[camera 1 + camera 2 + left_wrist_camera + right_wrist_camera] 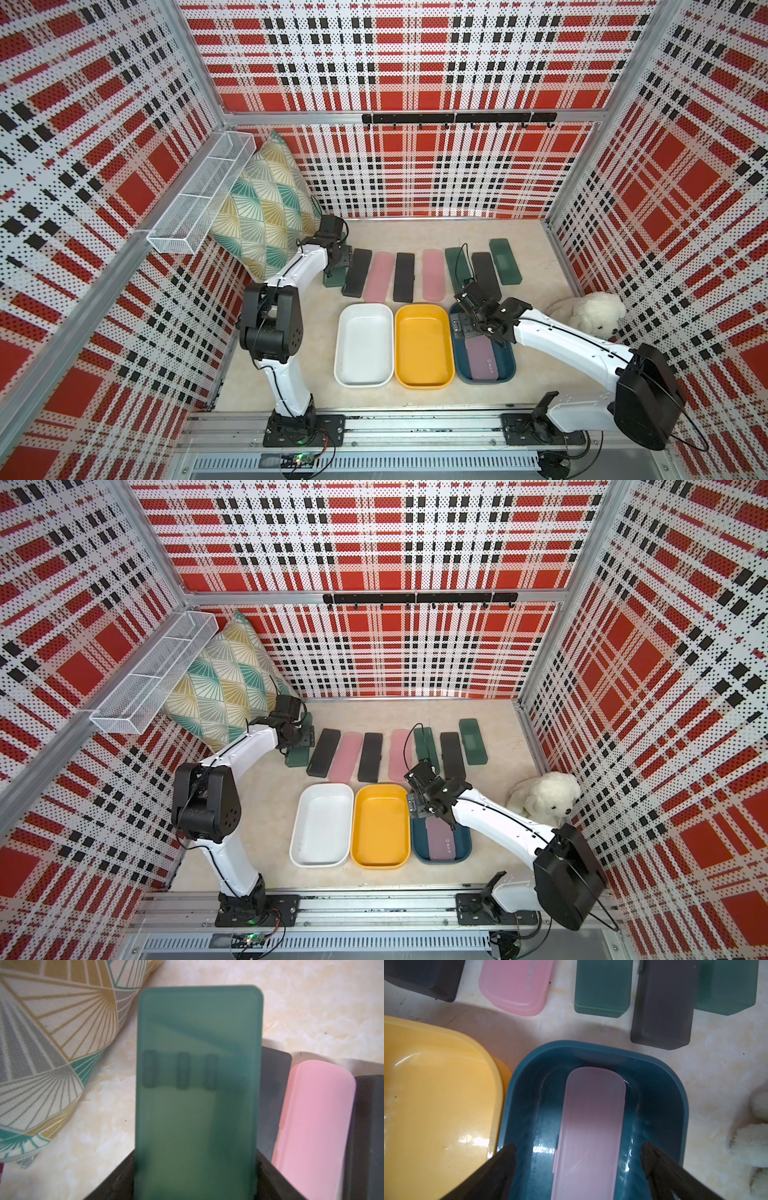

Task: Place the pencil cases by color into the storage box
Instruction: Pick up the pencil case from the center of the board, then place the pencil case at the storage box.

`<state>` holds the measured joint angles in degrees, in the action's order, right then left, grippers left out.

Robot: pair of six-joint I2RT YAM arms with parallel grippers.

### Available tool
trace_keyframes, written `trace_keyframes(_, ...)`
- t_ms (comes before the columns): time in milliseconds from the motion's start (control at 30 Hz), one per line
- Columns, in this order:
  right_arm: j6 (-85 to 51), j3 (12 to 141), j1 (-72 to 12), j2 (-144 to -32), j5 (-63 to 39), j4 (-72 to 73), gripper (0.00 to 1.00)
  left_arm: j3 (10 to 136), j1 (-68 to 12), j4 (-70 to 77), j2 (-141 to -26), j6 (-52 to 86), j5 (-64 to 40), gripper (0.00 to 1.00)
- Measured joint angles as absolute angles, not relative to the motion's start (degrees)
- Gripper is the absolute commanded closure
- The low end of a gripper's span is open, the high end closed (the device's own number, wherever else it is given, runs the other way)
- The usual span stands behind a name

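Where the row of flat, rounded pencil cases (404,277) starts at ten o'clock on the counter (415,401), the left end effector (336,270) clamps a frosted dark green case (197,1105) by its long sides. At four o'clock, the right end effector (578,1147) hangs spread wide and empty over a pale pink case (593,1105) lying in the blue tub (591,1047)

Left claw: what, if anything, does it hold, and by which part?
The left claw holds a dark green pencil case, clamped across its two long sides.
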<state>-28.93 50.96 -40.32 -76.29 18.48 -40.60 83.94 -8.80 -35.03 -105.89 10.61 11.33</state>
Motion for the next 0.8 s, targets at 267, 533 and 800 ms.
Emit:
trace_keyframes(267, -25.91, 50.06, -38.24, -74.19, 16.80, -39.94, 0.00, 81.32, -16.12, -38.48, -98.67, 15.79, 14.33, 0.55)
trace_keyframes(533, -23.22, 48.88, -36.58, -72.29, 15.14, -39.09, 0.00, 72.55, -24.03, -42.24, -91.39, 22.28, 16.53, 0.55)
trace_keyframes(800, -21.78, 48.66, -36.18, -72.29, 13.56, -38.24, 0.00, 67.13, -31.35, -43.79, -85.38, 28.75, 18.44, 0.55)
